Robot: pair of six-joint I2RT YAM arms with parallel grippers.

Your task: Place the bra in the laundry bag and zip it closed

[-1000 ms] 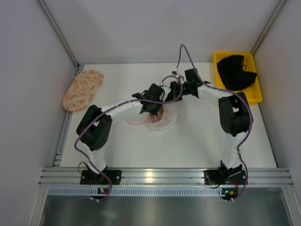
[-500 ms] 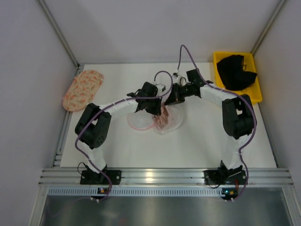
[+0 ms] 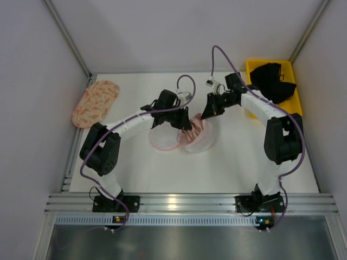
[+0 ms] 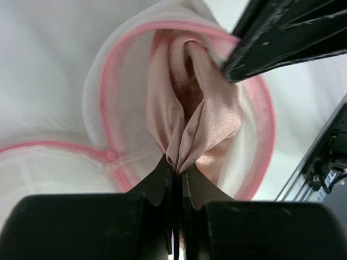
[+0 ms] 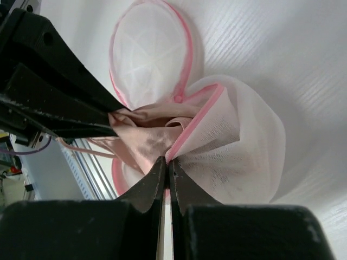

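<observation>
The laundry bag (image 3: 201, 142) lies open at the table's middle, white mesh with a pink zip rim (image 4: 107, 81), its flat lid half (image 5: 149, 54) spread to the left. The pale pink bra (image 4: 191, 108) hangs bunched in the bag's mouth, with a thin strap trailing outside. My left gripper (image 4: 177, 169) is shut on the bra's fabric just above the opening (image 3: 186, 125). My right gripper (image 5: 167, 160) is shut on the bag's pink rim and holds that edge up (image 3: 203, 116). The two grippers stand close together over the bag.
A peach patterned oval fabric piece (image 3: 96, 103) lies at the back left edge. A yellow bin (image 3: 295, 111) holding a black garment (image 3: 271, 81) stands at the back right. Grey walls close in three sides, and an aluminium rail (image 3: 184, 203) runs along the near edge.
Both grippers have moved right and a little apart. The bag's rim has been lifted and its mouth pulled wider. The bra has come over the opening with the left gripper.
</observation>
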